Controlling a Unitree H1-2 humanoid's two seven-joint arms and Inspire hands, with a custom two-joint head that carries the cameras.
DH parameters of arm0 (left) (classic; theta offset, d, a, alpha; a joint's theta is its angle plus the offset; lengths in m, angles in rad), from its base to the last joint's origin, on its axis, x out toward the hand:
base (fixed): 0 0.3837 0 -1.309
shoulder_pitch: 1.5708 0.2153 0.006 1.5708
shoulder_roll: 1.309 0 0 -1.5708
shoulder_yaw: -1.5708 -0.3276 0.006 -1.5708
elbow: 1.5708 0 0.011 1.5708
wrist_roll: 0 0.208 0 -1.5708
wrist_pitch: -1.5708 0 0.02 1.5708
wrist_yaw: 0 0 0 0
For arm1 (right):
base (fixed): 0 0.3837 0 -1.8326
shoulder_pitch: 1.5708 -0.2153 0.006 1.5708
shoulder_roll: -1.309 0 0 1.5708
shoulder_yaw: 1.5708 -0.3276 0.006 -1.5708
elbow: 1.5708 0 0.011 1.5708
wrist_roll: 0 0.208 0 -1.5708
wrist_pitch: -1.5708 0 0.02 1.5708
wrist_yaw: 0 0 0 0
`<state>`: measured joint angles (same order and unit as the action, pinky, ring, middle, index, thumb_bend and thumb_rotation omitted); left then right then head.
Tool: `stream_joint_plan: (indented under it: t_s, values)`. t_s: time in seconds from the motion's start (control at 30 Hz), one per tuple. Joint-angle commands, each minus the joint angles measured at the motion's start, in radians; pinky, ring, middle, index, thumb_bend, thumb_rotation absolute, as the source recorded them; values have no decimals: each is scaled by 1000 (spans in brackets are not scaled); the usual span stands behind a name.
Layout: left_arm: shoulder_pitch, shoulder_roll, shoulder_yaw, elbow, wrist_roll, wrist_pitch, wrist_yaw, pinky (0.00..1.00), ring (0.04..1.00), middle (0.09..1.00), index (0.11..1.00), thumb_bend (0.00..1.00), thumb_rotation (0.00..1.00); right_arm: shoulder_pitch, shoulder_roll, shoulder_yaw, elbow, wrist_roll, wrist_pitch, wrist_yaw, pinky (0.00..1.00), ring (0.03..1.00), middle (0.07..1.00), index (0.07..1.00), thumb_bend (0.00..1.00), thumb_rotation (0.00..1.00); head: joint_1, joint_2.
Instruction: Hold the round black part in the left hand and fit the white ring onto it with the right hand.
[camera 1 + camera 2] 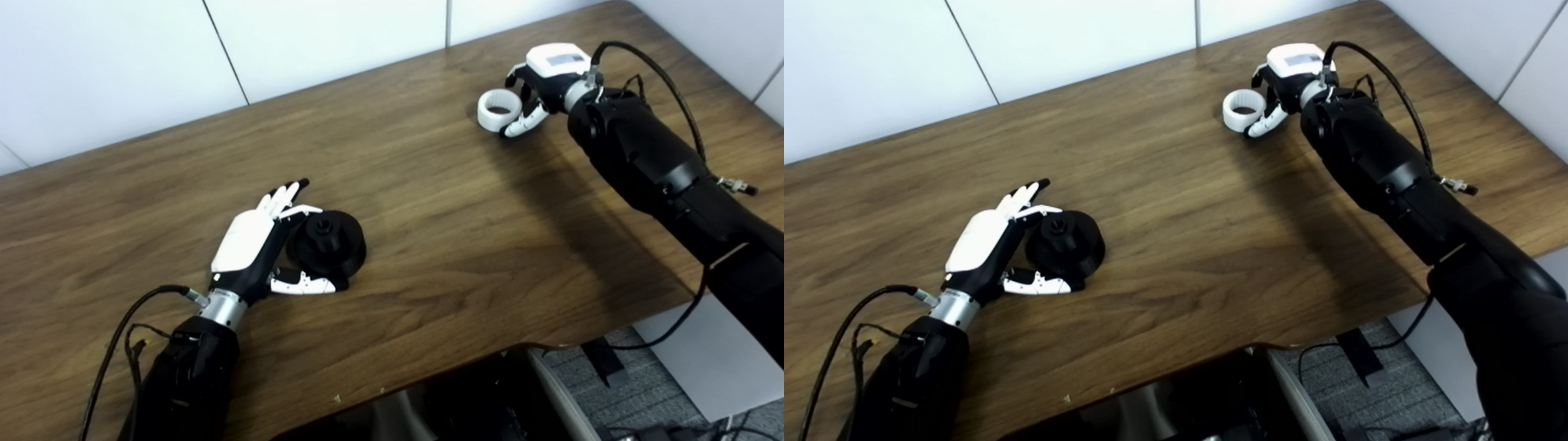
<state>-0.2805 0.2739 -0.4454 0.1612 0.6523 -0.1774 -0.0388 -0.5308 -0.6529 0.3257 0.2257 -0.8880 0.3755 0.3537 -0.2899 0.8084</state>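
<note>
Nearest, the left hand point(254, 245) is laid on its edge on the wooden table point(429, 202), fingers point(283, 197) extended and held close together along one side of the round black part point(327, 242), thumb stretched along its near side, so the part is cradled rather than clamped, seemingly ready for a hold. The part rests flat, its hub and axis pointed upward. Far across the table, the white ring point(499, 109) also lies flat, bore upward, and is bracketed by the curled fingers of the right hand point(534, 92); whether it is actually pinched cannot be told.

one round black part point(327, 242), one white ring point(498, 109), two hands, one table point(429, 202)
</note>
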Motion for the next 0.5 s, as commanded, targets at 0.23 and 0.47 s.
stream_joint_plan:
  t_s: [0.23, 0.47]
  values:
    - [6, 10, -11, 17, 37, -1, -13, 1000, 1000, 1000, 671, 1000, 430, -44, 15, 19, -13, -6, -10, 20, 935, 802, 704, 806, 906, 447, 4, 2]
    - [6, 7, -15, 13, 43, 7, -16, 1000, 1000, 1000, 673, 1000, 429, -47, 25, 22, -19, -5, -12, 21, 964, 801, 705, 804, 902, 446, 5, 4]
